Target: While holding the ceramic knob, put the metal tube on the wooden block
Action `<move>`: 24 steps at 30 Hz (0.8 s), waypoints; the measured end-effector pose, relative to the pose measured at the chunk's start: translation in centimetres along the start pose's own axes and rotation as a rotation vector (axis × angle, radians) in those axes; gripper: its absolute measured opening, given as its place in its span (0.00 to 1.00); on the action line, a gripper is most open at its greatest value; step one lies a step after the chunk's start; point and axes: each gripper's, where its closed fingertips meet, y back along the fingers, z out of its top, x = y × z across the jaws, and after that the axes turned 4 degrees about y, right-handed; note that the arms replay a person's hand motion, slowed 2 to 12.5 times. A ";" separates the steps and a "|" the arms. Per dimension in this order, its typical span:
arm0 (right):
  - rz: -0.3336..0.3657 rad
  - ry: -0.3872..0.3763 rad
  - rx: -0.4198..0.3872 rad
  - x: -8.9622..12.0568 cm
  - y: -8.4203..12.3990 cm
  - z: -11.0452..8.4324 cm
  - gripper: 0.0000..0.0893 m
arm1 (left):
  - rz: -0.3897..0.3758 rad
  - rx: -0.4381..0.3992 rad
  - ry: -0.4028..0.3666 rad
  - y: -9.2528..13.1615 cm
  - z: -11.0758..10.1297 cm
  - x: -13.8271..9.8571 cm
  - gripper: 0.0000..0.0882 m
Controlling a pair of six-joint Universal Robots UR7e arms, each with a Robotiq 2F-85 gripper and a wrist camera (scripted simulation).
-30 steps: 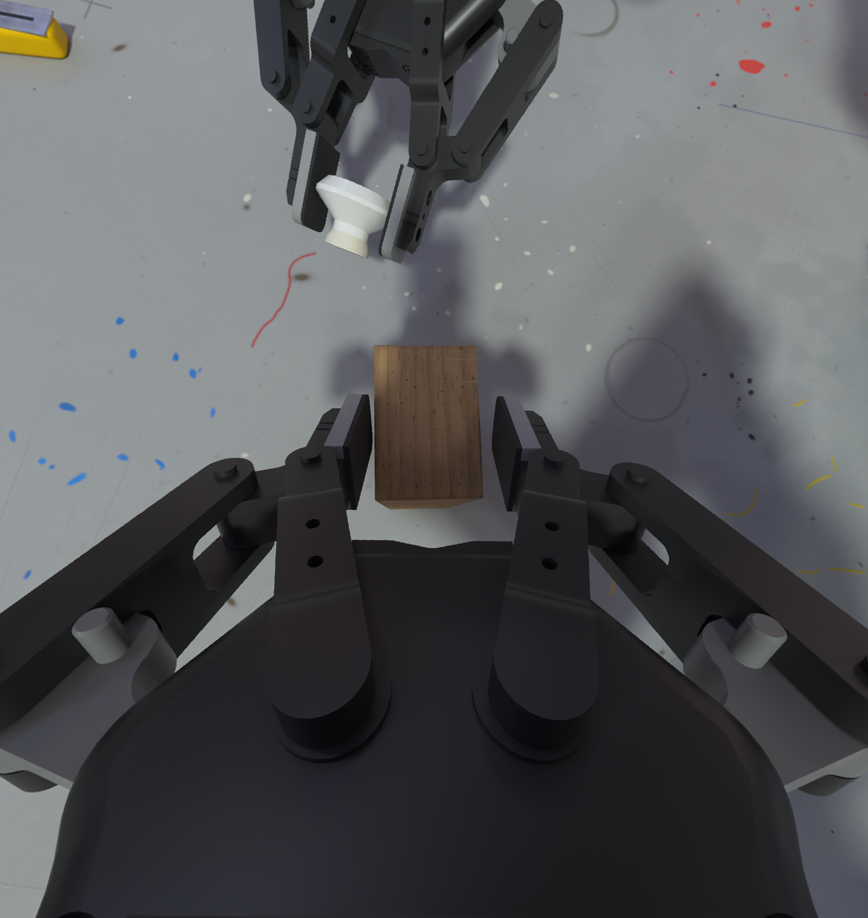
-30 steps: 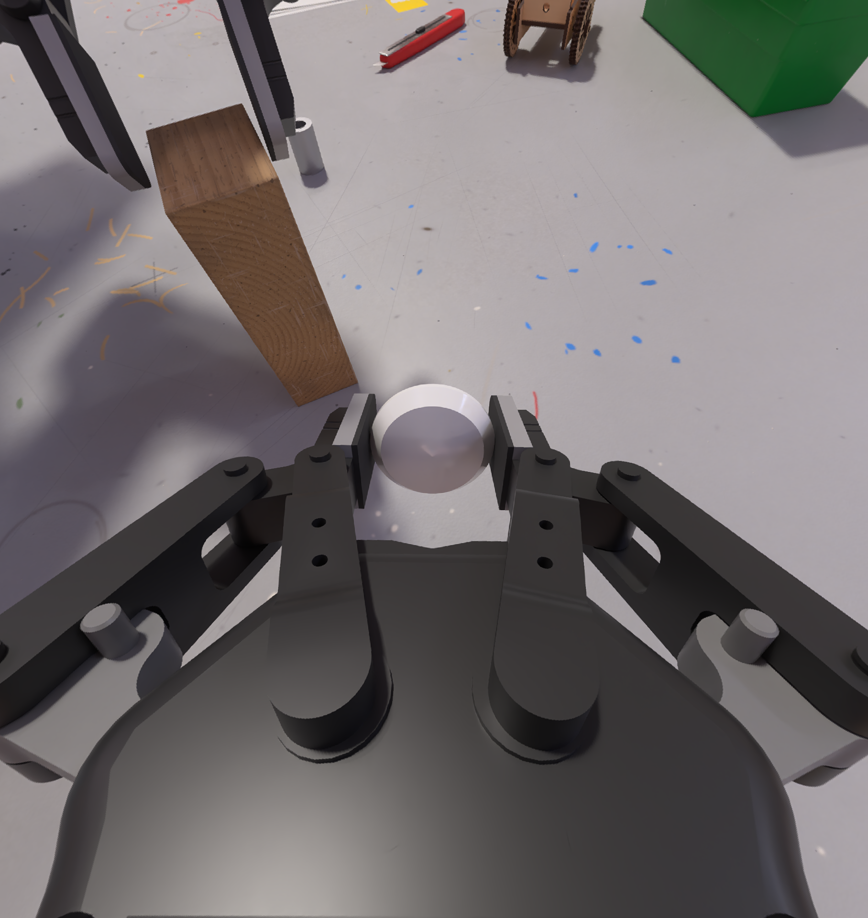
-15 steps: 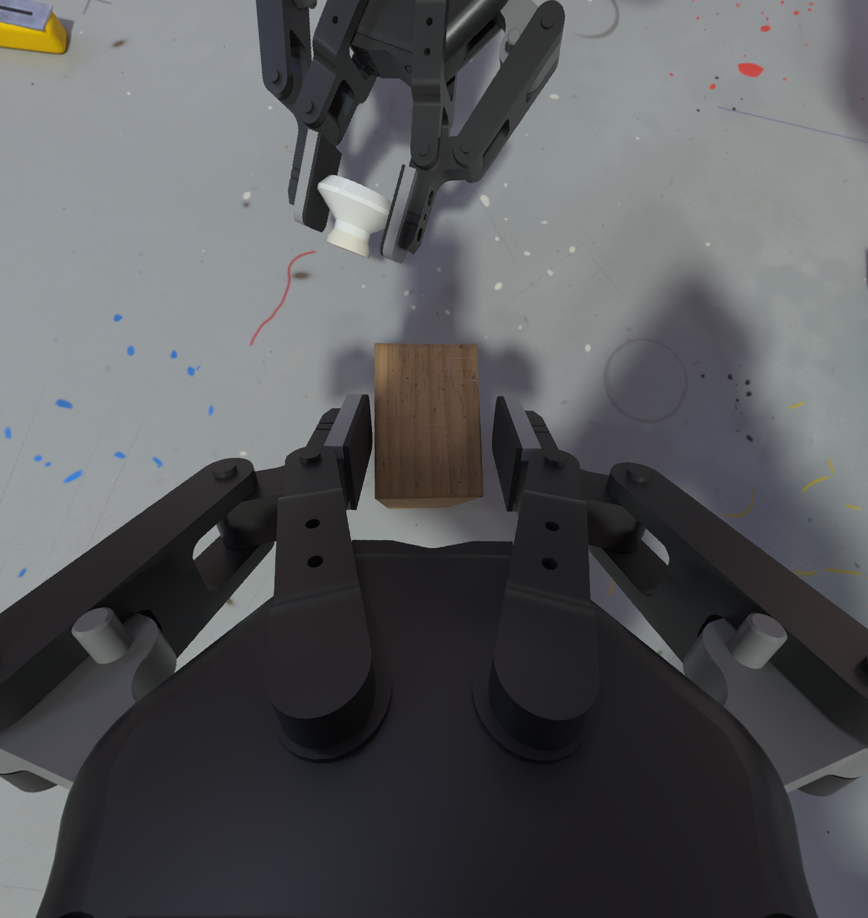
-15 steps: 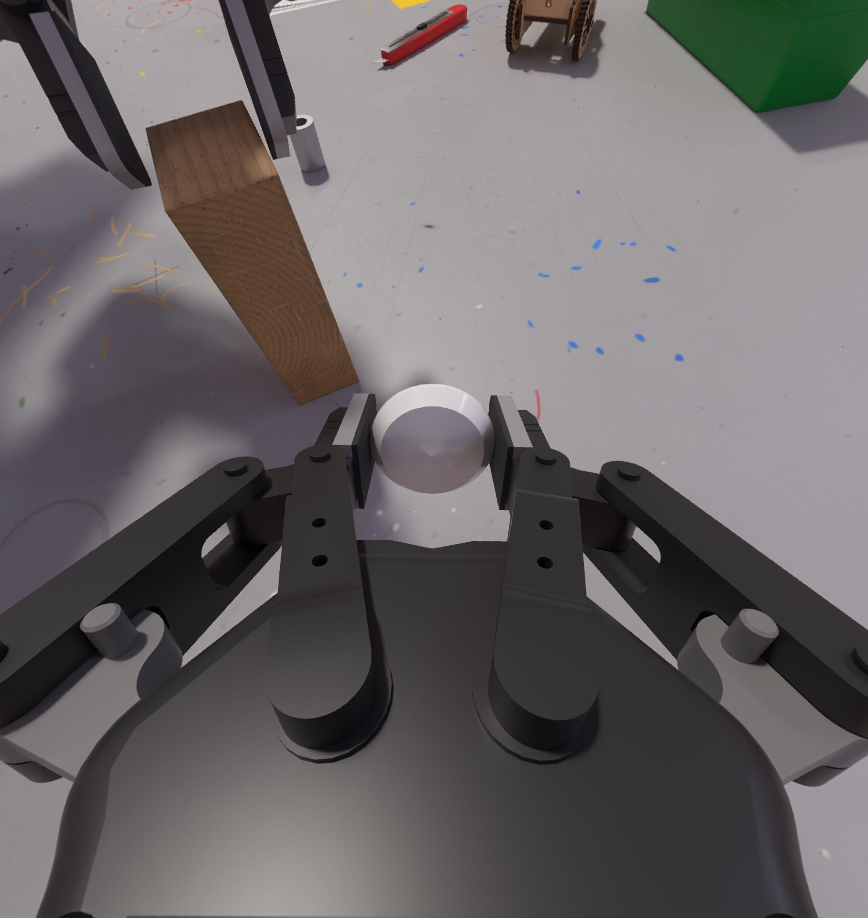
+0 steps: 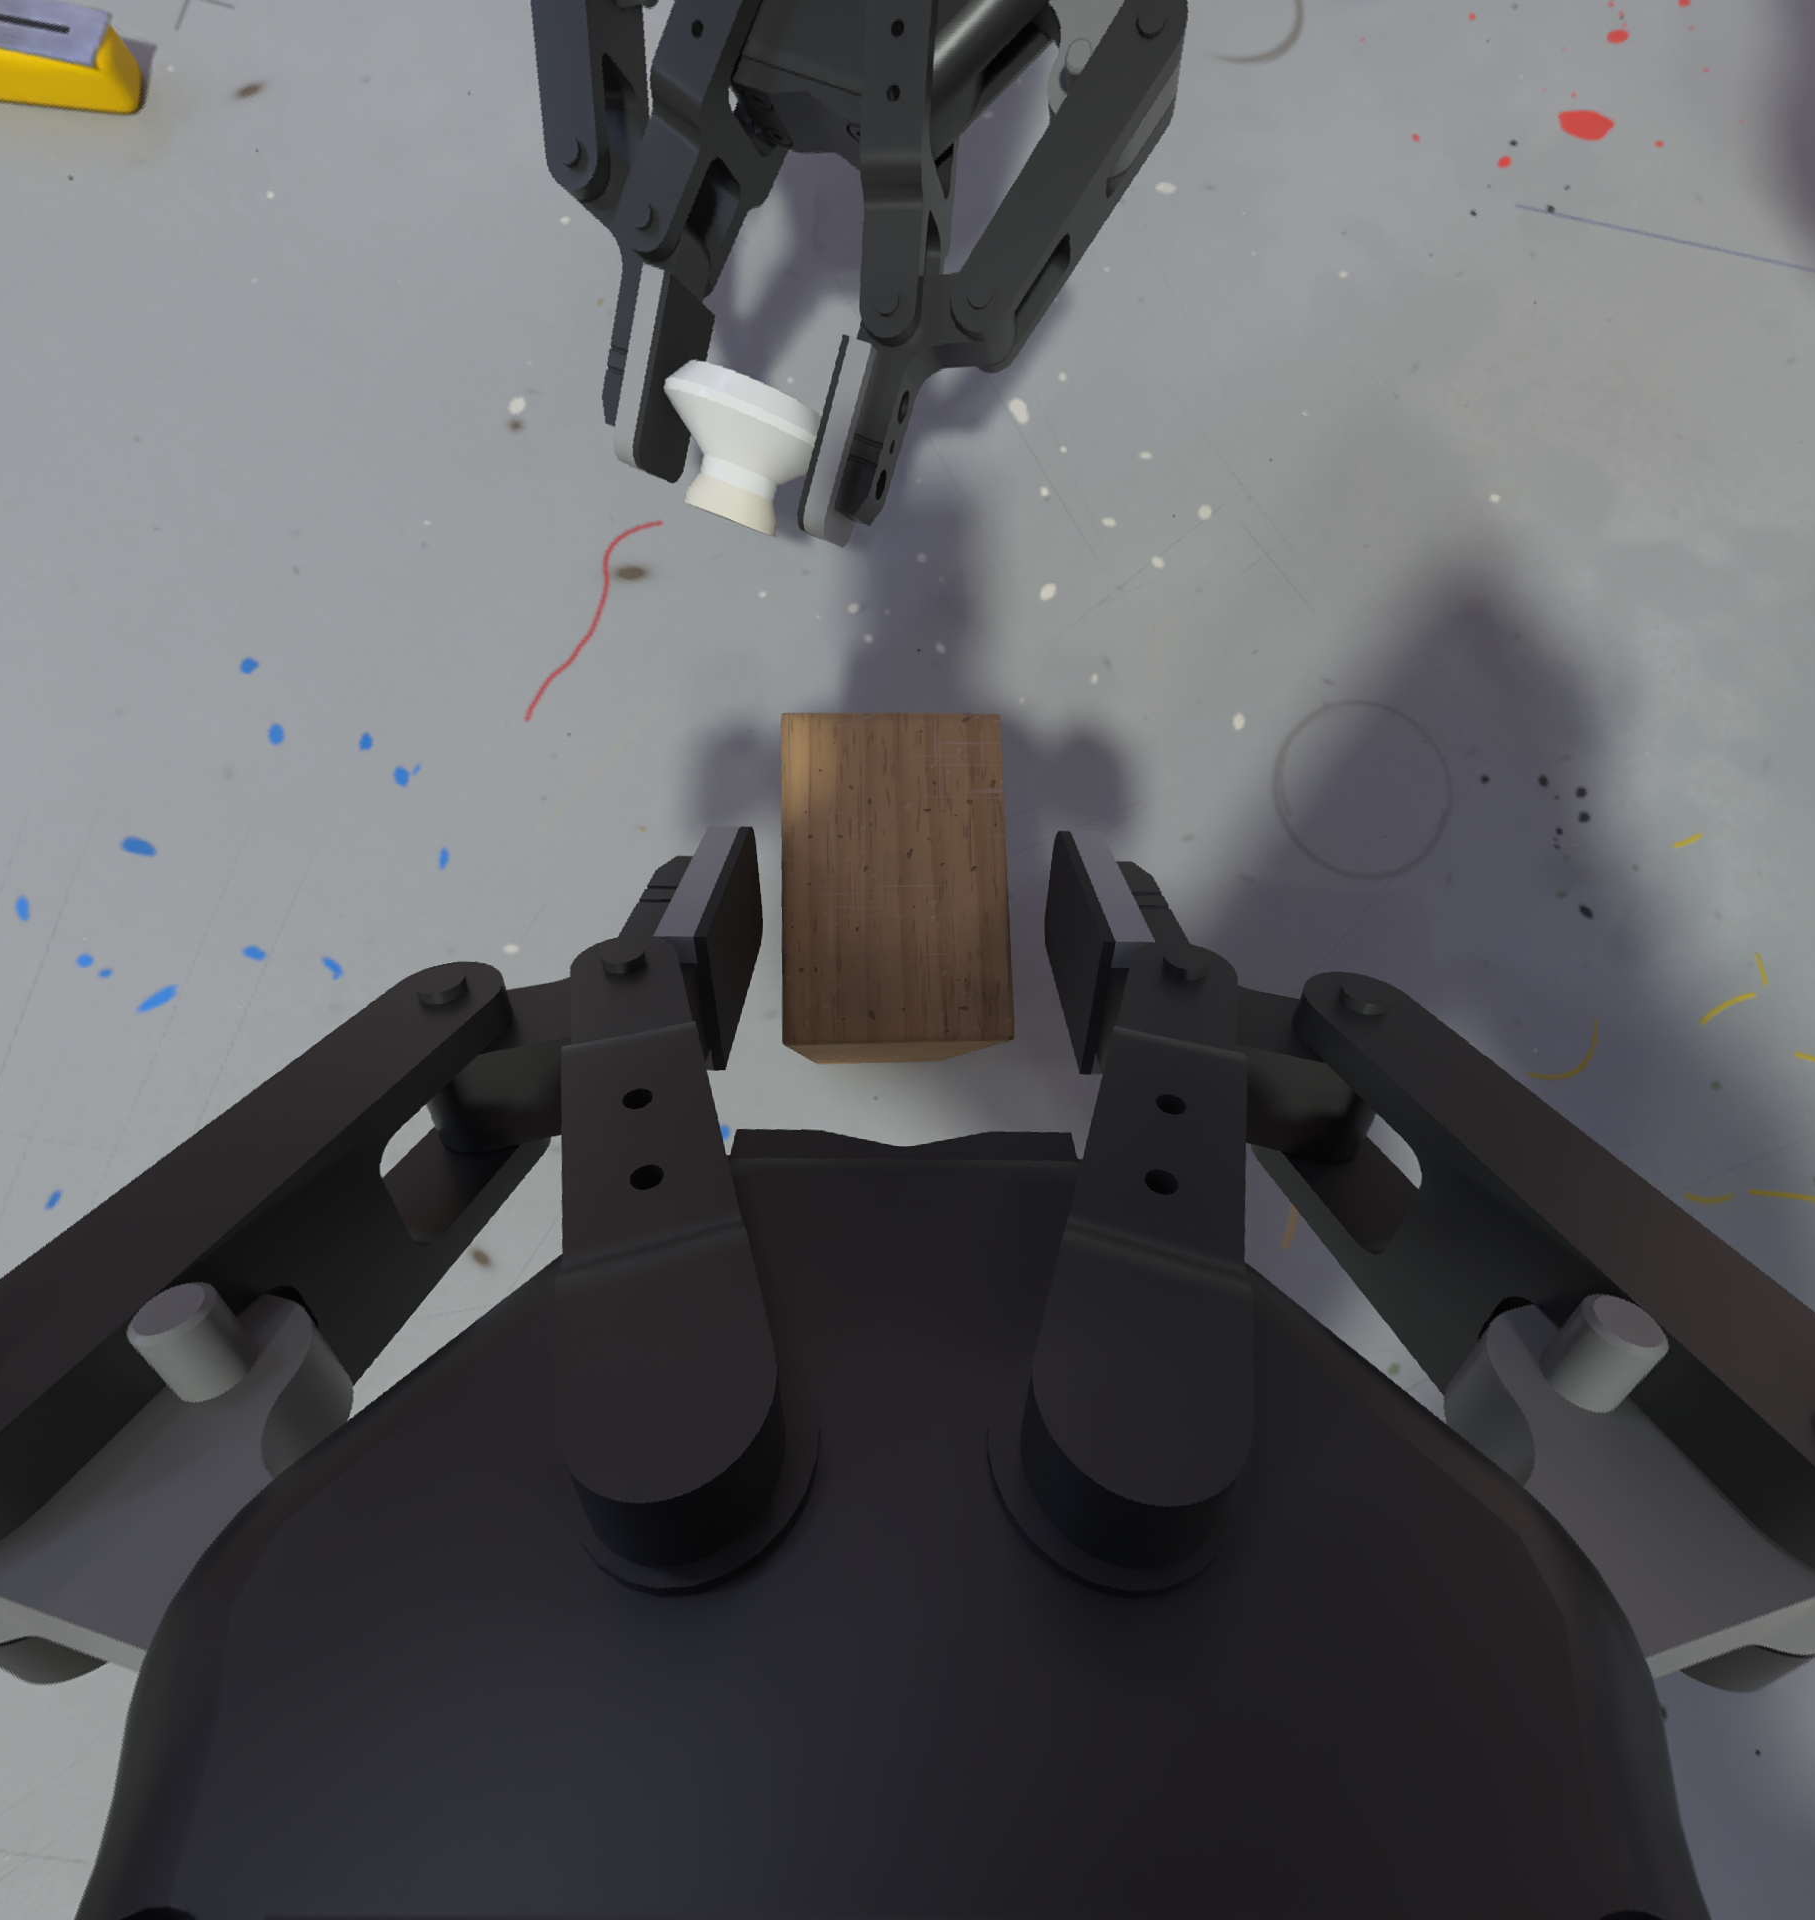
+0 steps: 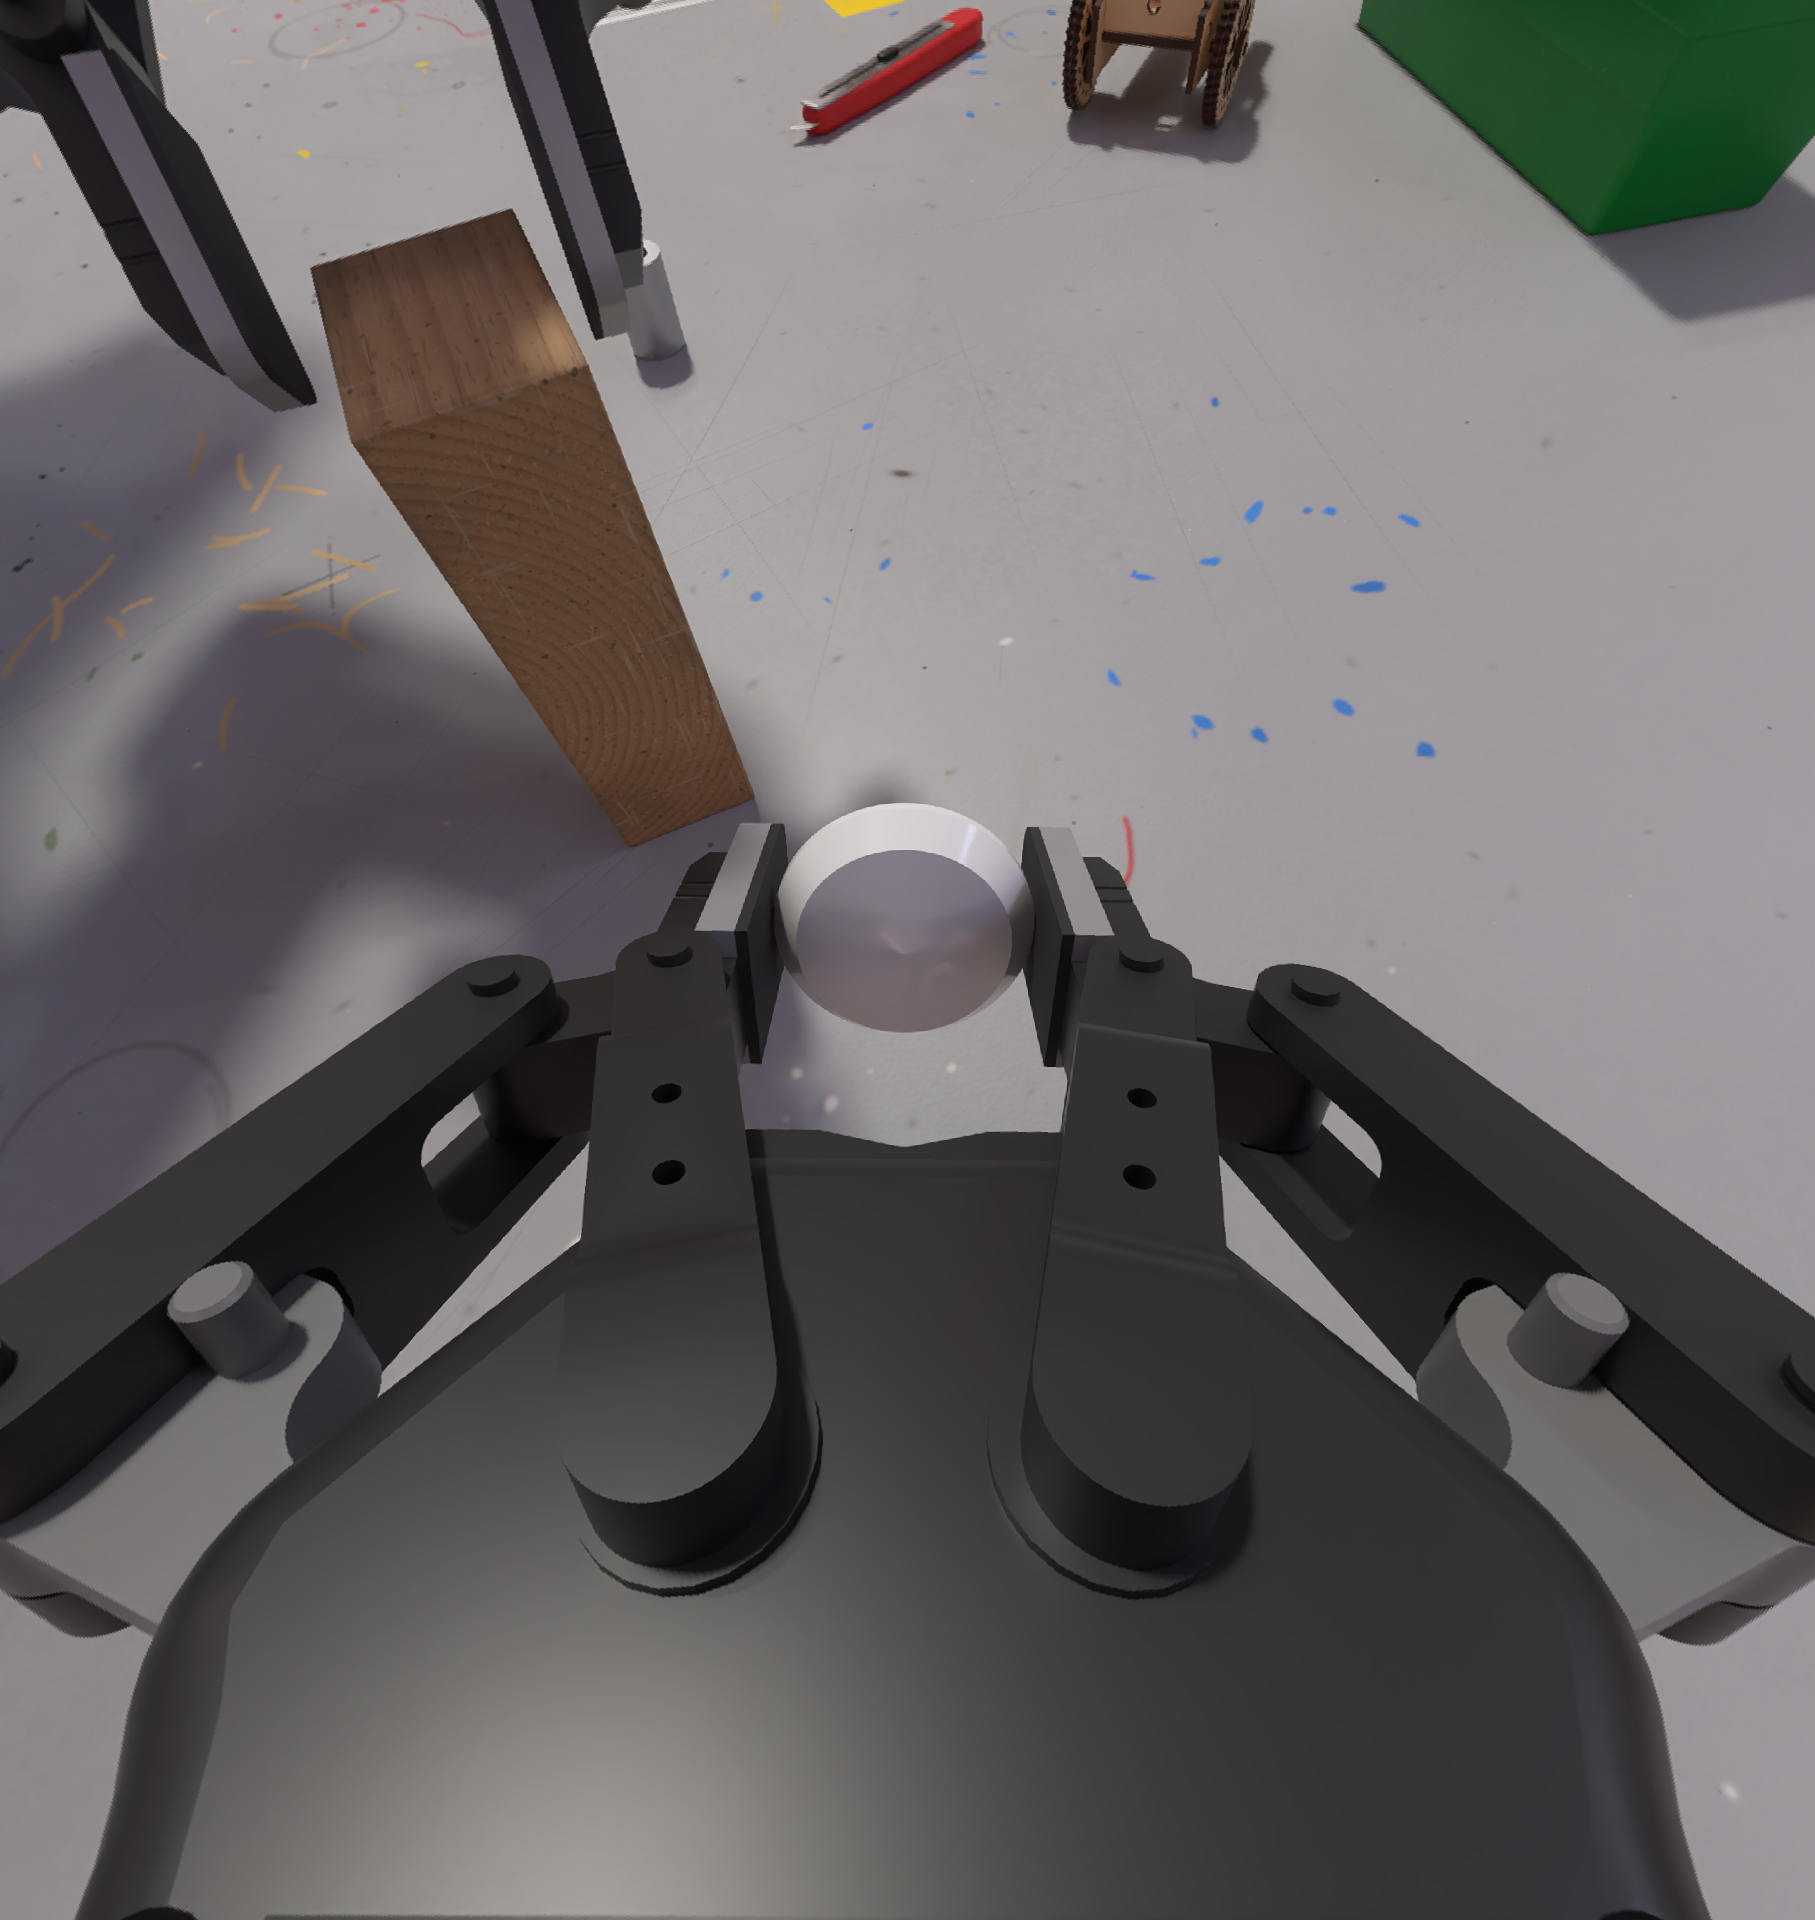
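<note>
A tall wooden block (image 5: 895,883) stands upright on the grey table; it also shows in the right wrist view (image 6: 529,520). My left gripper (image 5: 898,935) is open and empty, its pads flanking the block's top with gaps on both sides; the right wrist view shows it too (image 6: 435,353). My right gripper (image 6: 903,914) is shut on the white ceramic knob (image 6: 903,925), held above the table just beside the block's foot; both show in the left wrist view (image 5: 742,488). The small grey metal tube (image 6: 659,312) stands on the table beyond the block, partly hidden by a left finger.
A red utility knife (image 6: 887,73), a small wooden wheeled cart (image 6: 1157,52) and a green box (image 6: 1609,94) lie at the far side. A yellow tool (image 5: 41,62) sits at the left wrist view's top left. Paint specks mark the table.
Almost nothing: my right gripper with the knob has drifted very slightly. My left gripper has opened a little wider around the block.
</note>
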 end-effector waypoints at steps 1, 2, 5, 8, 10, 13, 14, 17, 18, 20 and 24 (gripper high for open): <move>0.000 0.000 0.000 0.0 0.0 0.0 0.45 | 0.000 -0.002 -0.001 0.0 0.0 0.0 0.57; 0.000 0.000 -0.001 0.0 0.0 0.0 0.45 | 0.000 -0.003 -0.001 0.0 0.0 0.0 0.58; 0.000 0.000 -0.002 0.0 0.0 0.0 0.45 | -0.001 -0.003 0.000 0.0 0.0 0.0 0.60; 0.000 0.000 -0.003 0.0 0.0 0.1 0.45 | 0.002 -0.004 0.000 0.0 0.0 0.0 0.61; 0.000 -0.001 -0.005 0.0 0.0 0.1 0.45 | 0.006 -0.006 0.001 0.1 0.1 0.1 0.64; 0.000 -0.002 -0.007 0.0 0.1 0.1 0.45 | 0.013 -0.011 0.004 0.2 0.2 0.2 0.71; -0.001 -0.002 -0.008 0.0 0.1 0.1 0.45 | 0.014 -0.013 0.005 0.2 0.2 0.3 0.73; -0.003 -0.002 -0.010 -0.1 0.1 0.1 0.45 | 0.017 -0.023 0.008 0.5 0.3 0.3 0.79; -0.004 -0.002 -0.010 -0.1 0.1 0.1 0.45 | 0.019 -0.027 0.010 0.7 0.4 0.4 0.80; -0.005 -0.002 -0.012 -0.1 0.1 0.1 0.45 | 0.024 -0.040 0.012 1.0 0.6 0.5 0.83; -0.008 -0.003 -0.014 -0.1 0.2 0.2 0.45 | 0.041 -0.074 0.017 2.0 1.0 0.8 0.88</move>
